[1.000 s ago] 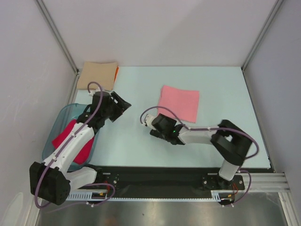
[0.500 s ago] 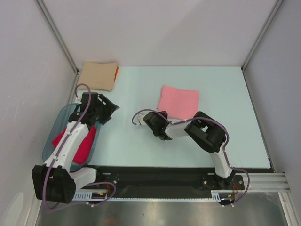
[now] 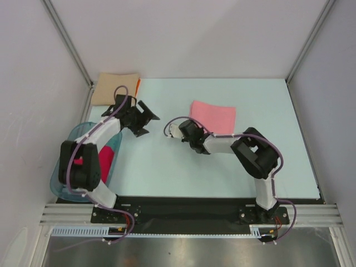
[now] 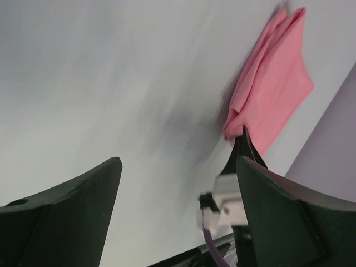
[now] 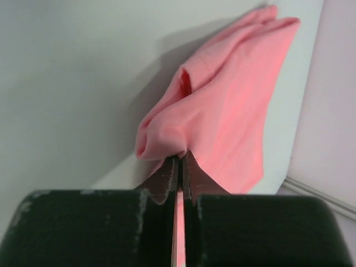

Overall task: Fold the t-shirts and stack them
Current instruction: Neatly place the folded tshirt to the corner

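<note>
Near the middle of the table (image 3: 167, 167), the right gripper (image 3: 192, 125) has its fingers (image 5: 167, 179) pressed together on the near-left corner of the salmon-pink t-shirt (image 3: 214, 118). In the right wrist view the cloth bunches up into a soft fold just above the pinch, with a thin strip of pink showing between the two fingers. The rest of that shirt lies folded and flat on the table, reaching away to the far right of the gripper.

To the left, well apart from that shirt, the left gripper (image 3: 146, 123) hangs over bare table with its fingers (image 4: 72, 200) spread wide and nothing between them. Its wrist view looks across the surface towards the salmon-pink t-shirt and the right gripper at its corner.

At the far left corner of the table lies the folded tan t-shirt (image 3: 114, 89), with a thin edge of the orange t-shirt (image 3: 137, 86) peeking out along its right side; which of the two is on top I cannot tell for sure. On the near left sits the teal tub (image 3: 61, 178), holding the crimson-pink t-shirt (image 3: 107, 159), partly hidden by the left arm.
</note>
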You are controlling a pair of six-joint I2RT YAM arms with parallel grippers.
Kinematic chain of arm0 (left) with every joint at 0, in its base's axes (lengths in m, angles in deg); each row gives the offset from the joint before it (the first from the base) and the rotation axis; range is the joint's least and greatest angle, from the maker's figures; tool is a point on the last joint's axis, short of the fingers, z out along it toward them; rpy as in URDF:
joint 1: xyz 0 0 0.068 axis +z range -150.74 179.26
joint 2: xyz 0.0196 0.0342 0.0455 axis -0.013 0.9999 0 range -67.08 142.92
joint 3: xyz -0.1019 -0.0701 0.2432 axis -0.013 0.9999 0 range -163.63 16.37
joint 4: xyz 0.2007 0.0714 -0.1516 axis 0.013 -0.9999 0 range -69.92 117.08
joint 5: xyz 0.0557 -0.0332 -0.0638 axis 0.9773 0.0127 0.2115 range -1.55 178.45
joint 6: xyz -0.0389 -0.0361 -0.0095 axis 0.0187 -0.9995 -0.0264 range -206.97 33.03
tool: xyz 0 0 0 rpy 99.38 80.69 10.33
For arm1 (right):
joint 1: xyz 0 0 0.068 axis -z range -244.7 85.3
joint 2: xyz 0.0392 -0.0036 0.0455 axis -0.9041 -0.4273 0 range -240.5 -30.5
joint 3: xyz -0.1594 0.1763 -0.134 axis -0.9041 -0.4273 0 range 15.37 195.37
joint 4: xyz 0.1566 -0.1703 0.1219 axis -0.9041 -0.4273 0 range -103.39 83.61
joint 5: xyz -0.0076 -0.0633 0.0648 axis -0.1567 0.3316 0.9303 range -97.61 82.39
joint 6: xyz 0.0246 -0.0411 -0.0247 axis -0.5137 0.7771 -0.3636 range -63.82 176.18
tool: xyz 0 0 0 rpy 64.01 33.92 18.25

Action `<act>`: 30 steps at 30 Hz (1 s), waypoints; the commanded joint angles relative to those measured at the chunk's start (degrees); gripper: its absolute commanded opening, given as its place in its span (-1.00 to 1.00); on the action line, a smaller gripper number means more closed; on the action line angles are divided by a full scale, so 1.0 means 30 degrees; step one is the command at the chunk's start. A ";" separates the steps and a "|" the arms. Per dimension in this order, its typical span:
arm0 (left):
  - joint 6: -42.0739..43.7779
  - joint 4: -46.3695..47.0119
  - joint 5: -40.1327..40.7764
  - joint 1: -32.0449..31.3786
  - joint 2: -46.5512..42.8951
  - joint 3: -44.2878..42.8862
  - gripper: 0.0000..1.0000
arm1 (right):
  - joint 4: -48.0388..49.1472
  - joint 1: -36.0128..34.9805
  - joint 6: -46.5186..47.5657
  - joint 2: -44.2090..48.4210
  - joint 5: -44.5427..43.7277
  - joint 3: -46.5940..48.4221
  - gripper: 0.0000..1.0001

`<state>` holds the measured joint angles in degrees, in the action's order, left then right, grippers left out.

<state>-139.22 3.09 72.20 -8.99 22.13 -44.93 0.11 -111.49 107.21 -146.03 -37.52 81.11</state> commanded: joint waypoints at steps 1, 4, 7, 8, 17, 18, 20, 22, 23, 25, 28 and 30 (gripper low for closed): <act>-0.0715 0.2454 -0.2138 -0.0997 0.2074 -0.2182 0.81 | -0.1081 0.1119 -0.0953 0.2354 0.2027 -0.0173 -1.00; -0.2063 0.4271 -0.2845 -0.1524 0.4214 -0.3149 0.81 | -0.1260 0.1502 -0.1012 0.3087 0.3054 -0.0553 -1.00; -0.3322 0.5355 -0.3401 -0.1673 0.6115 -0.3854 0.81 | -0.1113 0.1912 -0.1304 0.3644 0.3817 -0.0964 -1.00; -0.3993 0.5939 -0.3430 -0.1790 0.6500 -0.3884 0.82 | -0.1084 0.2029 -0.1305 0.3703 0.3905 -0.0993 -1.00; -0.6458 0.7937 -0.3401 -0.3751 1.1390 -0.7744 0.93 | -0.0733 0.2674 -0.2387 0.4230 0.5252 -0.1169 -1.00; -0.6548 0.7937 -0.3285 -0.3899 1.1657 -0.8099 0.93 | -0.0732 0.2733 -0.2447 0.4260 0.5341 -0.1198 -1.00; -0.6869 0.7908 -0.2788 -0.4367 1.2301 -0.8686 0.99 | -0.0644 0.2821 -0.2535 0.4522 0.5458 -0.1257 -1.00; -0.7104 0.7763 -0.2408 -0.4747 1.2800 -0.9651 1.00 | -0.0586 0.2968 -0.2740 0.4699 0.5692 -0.1315 -1.00; -0.7105 0.7588 -0.2289 -0.4808 1.3064 -1.0438 1.00 | -0.0556 0.2997 -0.2770 0.4903 0.5809 -0.1374 -1.00; -0.7076 0.6915 -0.2172 -0.5012 1.4001 -1.1291 1.00 | -0.0410 0.3172 -0.2916 0.4992 0.5926 -0.1375 -1.00; -0.7337 0.6268 -0.1938 -0.5305 1.4735 -1.2174 0.99 | -0.0351 0.3348 -0.3063 0.5226 0.6103 -0.1287 -1.00; -0.7485 0.6326 -0.1499 -0.5452 1.4911 -1.2262 0.97 | -0.0263 0.3378 -0.3121 0.5372 0.6249 -0.1258 -1.00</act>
<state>-159.26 23.96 65.25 -24.97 65.67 -79.51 -2.60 -101.81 99.01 -132.87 -19.97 77.09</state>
